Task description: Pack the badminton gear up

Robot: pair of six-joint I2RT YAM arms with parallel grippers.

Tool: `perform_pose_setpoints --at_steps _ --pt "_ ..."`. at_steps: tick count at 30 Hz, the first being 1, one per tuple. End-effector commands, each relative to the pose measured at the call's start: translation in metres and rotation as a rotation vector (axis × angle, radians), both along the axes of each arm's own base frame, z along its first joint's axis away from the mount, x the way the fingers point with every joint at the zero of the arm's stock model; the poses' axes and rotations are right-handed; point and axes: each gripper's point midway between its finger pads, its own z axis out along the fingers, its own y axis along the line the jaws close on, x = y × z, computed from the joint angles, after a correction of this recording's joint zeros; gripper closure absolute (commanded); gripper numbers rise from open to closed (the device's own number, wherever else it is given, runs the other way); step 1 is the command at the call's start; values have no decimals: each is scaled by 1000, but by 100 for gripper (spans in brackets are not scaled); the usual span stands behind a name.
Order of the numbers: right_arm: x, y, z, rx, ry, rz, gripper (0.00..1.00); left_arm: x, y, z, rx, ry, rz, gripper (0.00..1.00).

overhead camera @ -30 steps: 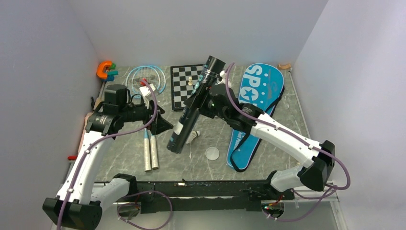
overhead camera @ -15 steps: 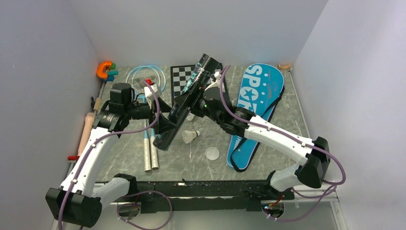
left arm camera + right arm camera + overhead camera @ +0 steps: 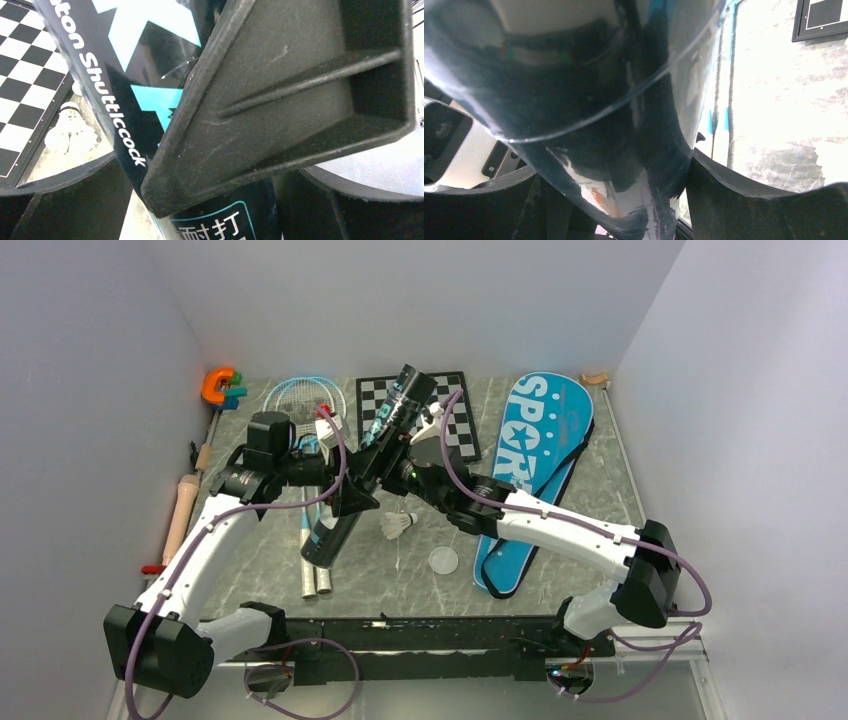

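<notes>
Holding: my right pincer (image 3: 390, 455) is shut around the tube (image 3: 333, 532), and the tube is up in the air.
Tube lie: tilted. Its top end points back at the chessboard (image 3: 462, 430), and its low end hangs over the handles of the rackets (image 3: 316, 582).
My left pincer (image 3: 352, 496): wide open, holding nothing. In my left wrist view one finger (image 3: 280, 95) sits right in front of the tube's side.
Which way: the tube is between the left pincer's open fingers, with its long side running through the gap, not from finger to finger. The left arm is nearer the low half.
Touching: I cannot tell if that finger rests on the tube.
Arms: both reach in to the middle, left bent at the elbow, right stretched long.
Next, I think: shut the left pincer gently on the low half.
Elsewhere: a shuttlecock (image 3: 398, 526) lies on the table (image 3: 600, 500), beside the tube's low end.
</notes>
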Motion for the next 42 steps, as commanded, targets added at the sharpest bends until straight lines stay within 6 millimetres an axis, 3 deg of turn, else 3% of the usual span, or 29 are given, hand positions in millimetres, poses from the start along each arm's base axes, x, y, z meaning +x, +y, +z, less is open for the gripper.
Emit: perform_pose_setpoints --at_steps 1,3,7,8,12,15,18,21,27,31,36,39,42 --pt "-10 4 49 172 -62 26 72 2 0 2 5 -74 -14 1" --pt "-11 -2 50 170 -67 19 68 -3 2 1 17 -82 -25 8" --pt "-17 -11 58 181 -89 22 59 -10 6 -5 41 -78 -21 36" --pt "-16 -14 60 178 -96 18 52 -12 7 -6 48 -80 -21 40" --pt "-19 -19 70 163 -123 24 29 -17 12 -10 80 -94 -13 45" --pt "-21 -26 74 146 -137 30 18 -20 15 -10 98 -102 -8 56" --pt "-24 -40 75 124 -151 39 9 -21 20 -9 122 -115 8 58" --pt "-22 -69 67 71 -156 20 0 -23 28 -9 150 -146 24 58" --pt "-3 -149 69 9 -163 -65 2 -14 69 -2 232 -271 128 59" --pt "19 -162 41 -170 -101 -88 2 -10 107 -4 331 -377 181 63" --pt "46 -138 1 -276 18 12 6 -24 142 -26 513 -464 179 66" --pt "61 -126 -39 -388 98 49 11 -31 162 -43 633 -478 174 66" --pt "80 -115 -79 -519 120 28 13 -37 169 -44 657 -467 173 67"
